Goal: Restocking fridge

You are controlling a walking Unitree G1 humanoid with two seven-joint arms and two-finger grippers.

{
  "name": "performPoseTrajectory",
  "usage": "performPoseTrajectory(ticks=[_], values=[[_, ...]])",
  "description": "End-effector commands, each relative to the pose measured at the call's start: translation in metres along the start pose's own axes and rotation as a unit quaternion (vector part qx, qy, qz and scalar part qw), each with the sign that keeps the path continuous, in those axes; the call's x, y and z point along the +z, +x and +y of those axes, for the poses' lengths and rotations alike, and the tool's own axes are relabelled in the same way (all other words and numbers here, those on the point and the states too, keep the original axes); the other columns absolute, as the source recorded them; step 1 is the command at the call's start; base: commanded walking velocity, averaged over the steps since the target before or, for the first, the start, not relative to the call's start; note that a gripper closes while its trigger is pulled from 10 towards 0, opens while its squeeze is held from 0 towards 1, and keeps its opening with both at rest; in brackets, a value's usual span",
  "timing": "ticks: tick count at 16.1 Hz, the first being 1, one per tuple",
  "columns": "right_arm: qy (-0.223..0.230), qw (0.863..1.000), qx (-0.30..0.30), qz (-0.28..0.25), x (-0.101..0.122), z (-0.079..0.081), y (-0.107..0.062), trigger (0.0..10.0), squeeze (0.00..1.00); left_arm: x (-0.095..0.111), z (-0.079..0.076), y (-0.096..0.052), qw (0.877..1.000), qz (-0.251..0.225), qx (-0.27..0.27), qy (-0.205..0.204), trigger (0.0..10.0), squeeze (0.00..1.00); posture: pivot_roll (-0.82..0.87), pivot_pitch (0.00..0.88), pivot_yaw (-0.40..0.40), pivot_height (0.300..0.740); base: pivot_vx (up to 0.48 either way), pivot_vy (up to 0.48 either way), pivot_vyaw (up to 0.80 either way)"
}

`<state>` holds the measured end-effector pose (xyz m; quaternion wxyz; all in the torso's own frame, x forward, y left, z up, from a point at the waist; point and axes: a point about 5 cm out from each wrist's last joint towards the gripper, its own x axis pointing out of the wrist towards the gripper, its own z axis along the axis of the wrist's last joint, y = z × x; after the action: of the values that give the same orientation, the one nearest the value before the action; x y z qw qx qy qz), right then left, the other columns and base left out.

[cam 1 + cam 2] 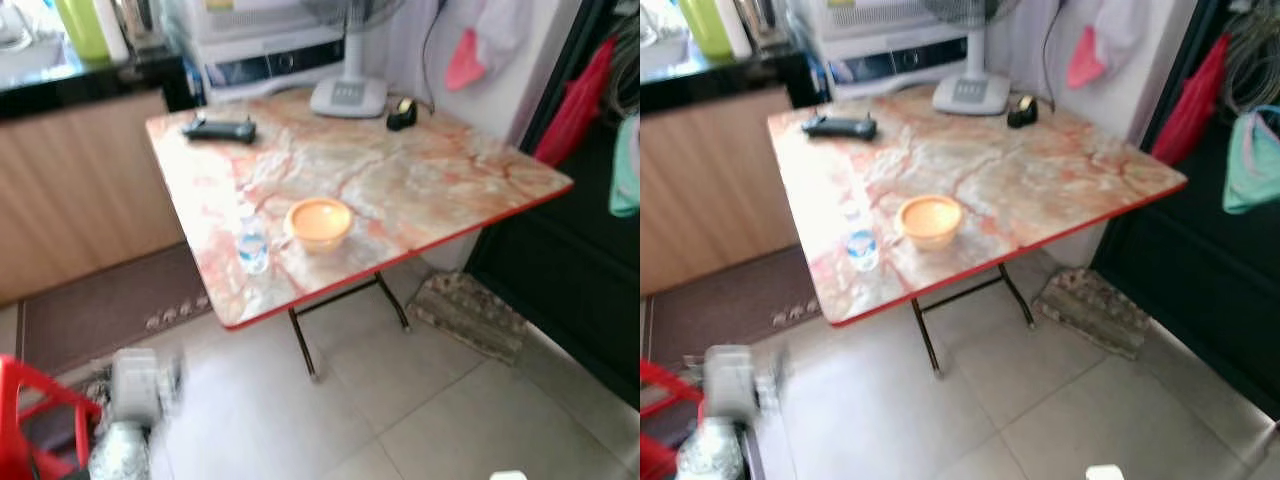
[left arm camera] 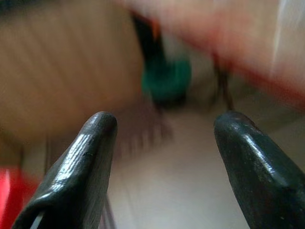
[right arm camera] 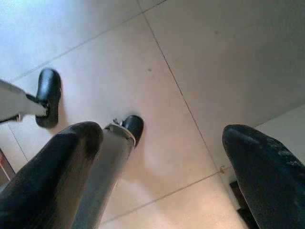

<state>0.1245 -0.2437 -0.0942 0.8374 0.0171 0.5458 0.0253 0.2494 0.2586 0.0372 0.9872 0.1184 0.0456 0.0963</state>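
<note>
- We're looking down at a folding worktop (image 1: 420, 170) with a marbled pink-and-cream top and a red edge, standing on thin dark legs over a pale tiled floor (image 1: 420, 420).
- Near its front edge sits a small water bottle (image 1: 252, 243), upright, and just beside it an orange bowl (image 1: 318, 222). They're close together, but they don't touch.
- At the far side of the worktop there's a black remote (image 1: 219, 129), the white base of a fan (image 1: 348, 97) and a small dark tape dispenser (image 1: 402, 114), all well apart from the bottle and bowl.
- Behind the worktop we can make out a wooden cabinet front (image 1: 80, 190), and a brown mat (image 1: 100, 305) lies on the floor beside it.
- Something red (image 1: 30, 410) pokes in at the lower left corner, next to the blurred silver left arm (image 1: 135, 400).
- Our left hand (image 2: 164, 157) has its two black fingers spread apart with nothing between them; the background there is a smear.
- Our right hand (image 3: 162, 162) points down at the tiles, fingers also apart and empty, with the robot's black feet (image 3: 49, 93) in sight.
</note>
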Motion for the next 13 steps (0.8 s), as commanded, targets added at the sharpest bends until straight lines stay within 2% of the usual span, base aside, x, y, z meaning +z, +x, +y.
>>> performPoseTrajectory(ticks=[1, 4, 5, 6, 7, 8, 9, 11, 13], values=[[0.013, 1.000, 0.000, 0.007, -0.010, 0.000, -0.001, 10.0, 0.00, -0.004, -0.007, -0.009, 1.000, 0.000, -0.015, 0.002, 10.0, 0.00, 0.12, 0.000, 0.006, 0.740, 0.000, 0.000, 0.00], [0.028, 1.000, -0.010, 0.006, -0.015, -0.001, -0.002, 10.0, 0.00, 0.029, -0.014, -0.011, 0.996, -0.085, -0.033, 0.007, 10.0, 0.00, 0.11, 0.000, 0.003, 0.740, 0.000, 0.000, 0.00], [0.034, 0.999, -0.013, 0.004, -0.017, -0.001, -0.002, 10.0, 0.00, 0.062, -0.025, -0.015, 0.990, -0.128, -0.060, -0.013, 10.0, 0.00, 0.12, 0.000, -0.008, 0.740, 0.000, 0.000, 0.00], [0.032, 0.999, -0.013, 0.004, -0.017, -0.001, -0.003, 10.0, 0.00, 0.079, -0.031, -0.015, 0.985, -0.152, -0.071, -0.024, 10.0, 0.00, 0.12, 0.000, -0.009, 0.740, 0.000, 0.000, 0.00], [0.031, 0.999, -0.014, 0.004, -0.017, -0.002, -0.003, 10.0, 0.00, 0.086, -0.033, -0.014, 0.984, -0.160, -0.072, -0.030, 10.0, 0.00, 0.13, 0.000, -0.009, 0.740, 0.000, 0.000, 0.00], [0.042, 0.999, -0.017, -0.001, -0.017, -0.002, -0.003, 10.0, 0.00, 0.116, -0.041, -0.009, 0.975, -0.202, -0.077, -0.048, 10.0, 0.00, 0.13, 0.007, -0.013, 0.740, 0.000, 0.000, 0.00], [0.039, 0.999, -0.016, -0.001, -0.017, -0.003, -0.003, 10.0, 0.00, 0.133, -0.046, -0.006, 0.969, -0.228, -0.081, -0.044, 10.0, 0.00, 0.13, 0.011, -0.016, 0.740, 0.000, 0.000, 0.00], [0.035, 0.999, -0.013, -0.004, -0.016, -0.005, -0.004, 10.0, 0.00, 0.154, -0.042, -0.009, 0.967, -0.243, -0.065, -0.047, 10.0, 0.00, 0.13, 0.029, -0.031, 0.740, 0.000, 0.000, 0.00], [0.033, 0.999, -0.015, -0.008, -0.015, -0.008, -0.005, 10.0, 0.00, 0.158, -0.033, -0.008, 0.971, -0.225, -0.058, -0.052, 10.0, 0.00, 0.14, 0.037, -0.039, 0.740, 0.000, 0.000, 0.00]])
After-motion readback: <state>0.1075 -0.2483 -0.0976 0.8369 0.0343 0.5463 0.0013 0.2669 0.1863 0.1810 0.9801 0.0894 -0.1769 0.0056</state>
